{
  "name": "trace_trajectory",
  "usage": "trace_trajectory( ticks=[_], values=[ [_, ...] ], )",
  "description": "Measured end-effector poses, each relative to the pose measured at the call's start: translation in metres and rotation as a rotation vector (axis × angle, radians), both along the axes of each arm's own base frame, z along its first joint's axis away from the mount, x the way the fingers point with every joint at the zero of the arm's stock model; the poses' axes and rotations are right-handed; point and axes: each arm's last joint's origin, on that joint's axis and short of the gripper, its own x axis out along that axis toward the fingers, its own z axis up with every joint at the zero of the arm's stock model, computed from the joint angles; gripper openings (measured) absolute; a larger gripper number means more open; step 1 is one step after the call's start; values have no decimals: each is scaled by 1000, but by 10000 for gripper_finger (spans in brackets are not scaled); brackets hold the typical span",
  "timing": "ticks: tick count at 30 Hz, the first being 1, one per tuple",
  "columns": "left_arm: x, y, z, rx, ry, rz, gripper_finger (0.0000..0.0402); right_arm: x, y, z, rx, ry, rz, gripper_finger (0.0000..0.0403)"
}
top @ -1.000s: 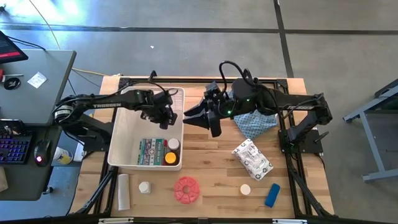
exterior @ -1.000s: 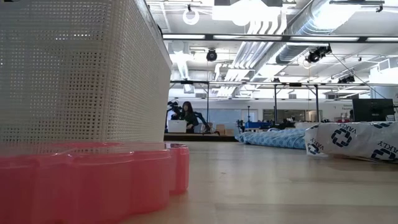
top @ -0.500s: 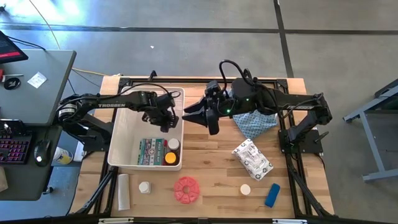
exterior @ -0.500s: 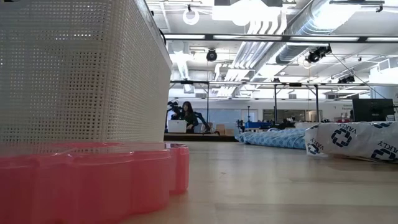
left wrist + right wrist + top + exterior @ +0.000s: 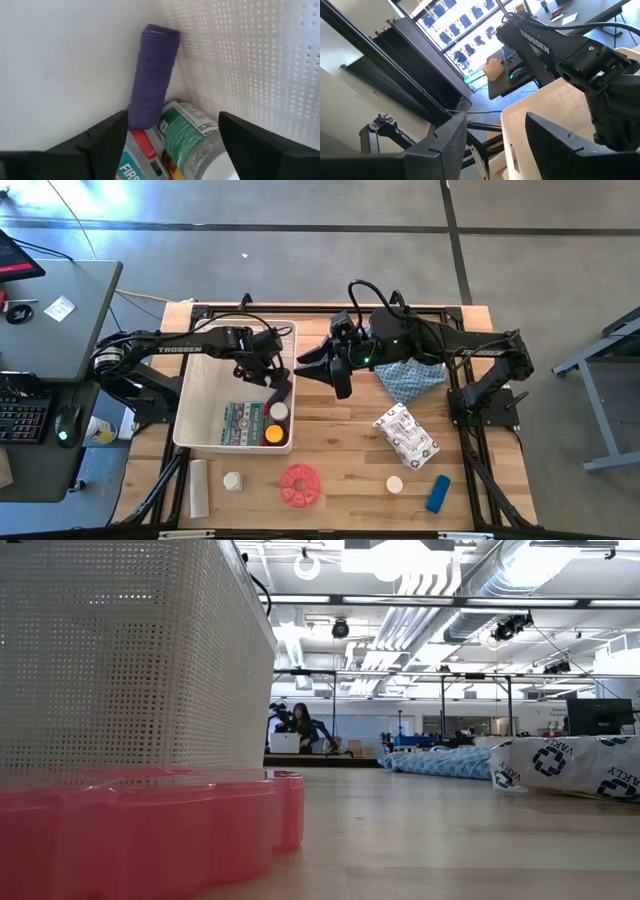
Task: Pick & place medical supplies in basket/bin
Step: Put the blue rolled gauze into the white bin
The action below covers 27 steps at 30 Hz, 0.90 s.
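The white bin (image 5: 190,395) stands at the table's left. It holds a green-white packet (image 5: 242,423), a white-capped jar (image 5: 279,411) and a yellow-capped bottle (image 5: 273,434). A purple cylinder (image 5: 151,75) lies on the bin floor along the lattice wall, its near end by the jar (image 5: 192,135). My left gripper (image 5: 172,115) hangs open inside the bin just above these items (image 5: 270,372), holding nothing. My right gripper (image 5: 335,372) stays raised right of the bin, open and empty (image 5: 495,120).
On the table lie a red disc (image 5: 299,484), a white cylinder (image 5: 199,487), two white-capped jars (image 5: 232,480) (image 5: 395,484), a blue cylinder (image 5: 438,493), a white printed packet (image 5: 405,433) and a blue patterned cloth (image 5: 412,377). A person (image 5: 300,725) sits far behind.
My left gripper has opened inside the bin and tipped slightly. The purple cylinder now lies free on the bin floor by the right wall. My right arm has kept still.
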Motion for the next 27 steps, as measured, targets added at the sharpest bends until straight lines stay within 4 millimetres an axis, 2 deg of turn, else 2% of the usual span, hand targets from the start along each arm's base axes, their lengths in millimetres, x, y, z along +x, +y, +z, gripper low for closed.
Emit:
trace_trajectory(
  ticks=[3, 7, 13, 20, 27],
  values=[
    [-2, -1, -1, 6, 22, -32, 335, 0, 0, 0, 0, 0, -1, 193],
    [-12, -2, -4, 52, 132, -77, 315, 0, 0, 0, 3, 0, -2, 193],
    [-26, -2, -7, 163, 305, -125, 268, 0, 0, -1, 21, 10, -5, 193],
    [-32, -1, -7, 236, 366, -248, 181, 0, 0, -1, 26, 12, -27, 193],
    [-30, -1, -12, 217, 374, -294, 68, 0, -1, -1, 47, 15, -33, 193]
  ],
)
